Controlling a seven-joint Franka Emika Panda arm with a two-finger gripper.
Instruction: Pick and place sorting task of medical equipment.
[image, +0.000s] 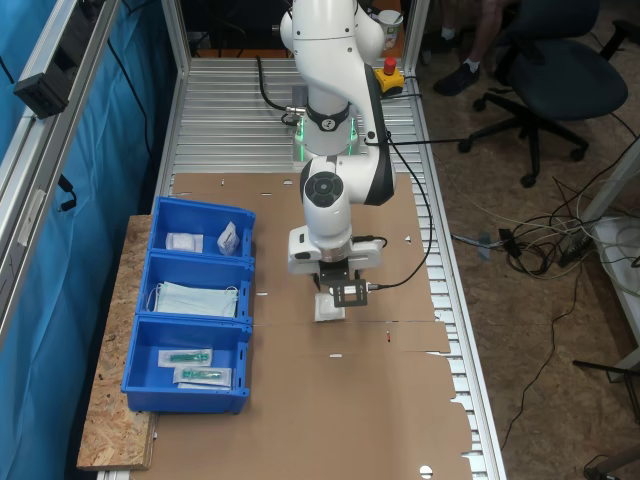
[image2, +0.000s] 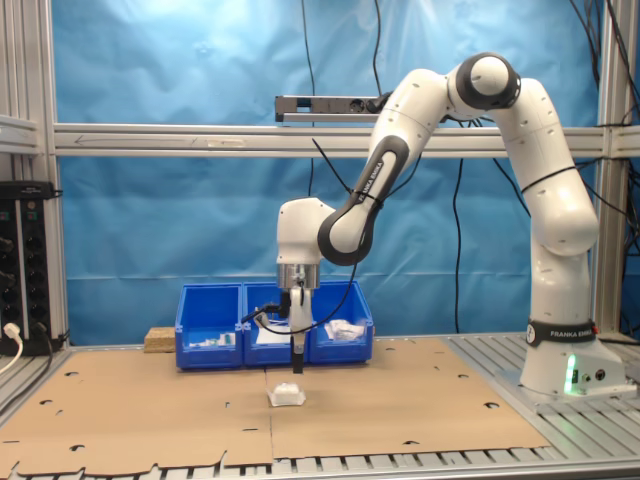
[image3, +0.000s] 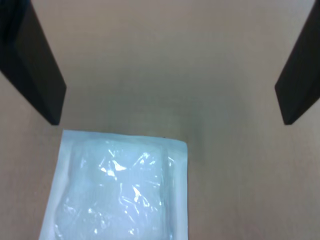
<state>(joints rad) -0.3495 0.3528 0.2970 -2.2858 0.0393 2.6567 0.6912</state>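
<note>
So right up close in the wrist view, the white packet (image3: 117, 187) is lying flat on the brown cardboard (image3: 200, 60), puffy in the middle with a crinkly shiny wrap. The two dark fingers (image3: 35, 70) of the hand (image3: 169, 117) stand wide apart on either side with nothing between them, and the packet sits off toward one finger rather than centred. Not touching either finger as far as I can see.

Stepping back, in the second exterior view the hand (image2: 297, 368) hangs just above the packet (image2: 286, 394), pointing straight down, with a small gap between fingertip and packet. The packet is out on the cardboard sheet (image2: 150, 420) covering the tabletop (image2: 600, 430), on its own, well apart from the bins. In the first exterior view the same packet (image: 329, 308) pokes out from under the hand (image: 335, 300).

Further back there's a row of three blue bins (image: 195, 315) along the edge of the cardboard, sitting partly on a chipboard slab (image: 115, 420). One bin has a couple of small white packets (image: 185, 241), the middle one holds a pale blue face mask (image: 197, 299), and the third has long clear packets with green parts (image: 190, 357).

Behind all that, the white arm (image2: 520, 170) arcs up from its base on the ribbed metal tabletop, blue curtain (image2: 170, 210) at the back. An office chair (image: 560, 70) stands off on the floor in the first exterior view.
</note>
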